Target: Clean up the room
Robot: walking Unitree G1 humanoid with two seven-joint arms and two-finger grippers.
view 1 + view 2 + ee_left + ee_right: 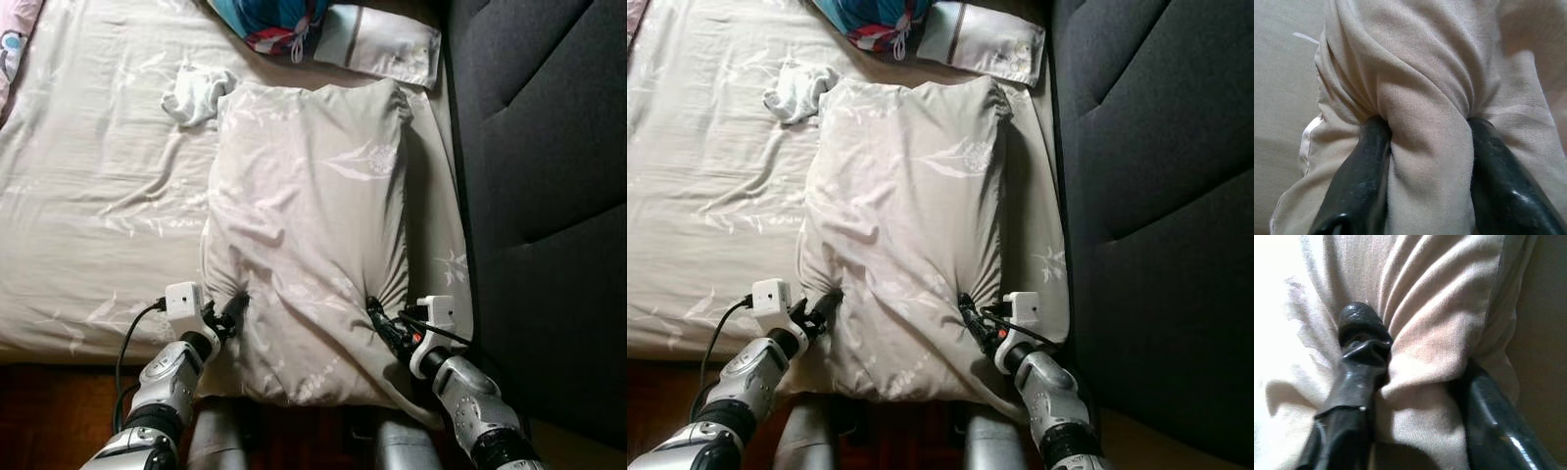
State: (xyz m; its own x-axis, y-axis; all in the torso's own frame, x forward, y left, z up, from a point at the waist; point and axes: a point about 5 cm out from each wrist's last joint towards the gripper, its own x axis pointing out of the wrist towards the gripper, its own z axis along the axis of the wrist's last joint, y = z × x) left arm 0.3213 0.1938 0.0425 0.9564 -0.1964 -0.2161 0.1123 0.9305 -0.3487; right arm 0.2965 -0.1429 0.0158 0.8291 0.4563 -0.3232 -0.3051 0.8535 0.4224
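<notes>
Both pairs of jaws are clamped on bunched fabric of the pillow [309, 235]. The left gripper [233, 315] pinches the pillow's near left edge, and the cloth gathers into tight folds there. The right gripper [380, 321] pinches the near right edge in the same way, with creases running out from its tips. In the left wrist view, a thick roll of beige cloth is squeezed between the two black fingers [1356, 181]. In the right wrist view, a similar roll sits between that gripper's fingers [1354, 382], one fingertip pressed into the fabric.

The pillow lies lengthwise on the bed [88, 196], its far end pointing away from the robot and its near end overhanging the bed's near edge. Its case is beige with a faint pale leaf print, matching the sheet below. It lies along the right side of the bed, just beside the dark grey headboard [539, 176] that fills the right of the eye views.

Past the pillow's far left corner rests a small crumpled white cloth [196, 93], touching or almost touching the pillow. Beyond the far end lie a blue and red bundle [269, 24] and a flat white pouch [382, 44] with a dark stripe, side by side at the top of the bed. A pink patterned fabric [12, 44] shows at the far left corner. Dark reddish floor [49, 411] shows below the bed's near edge, beside the left arm.
</notes>
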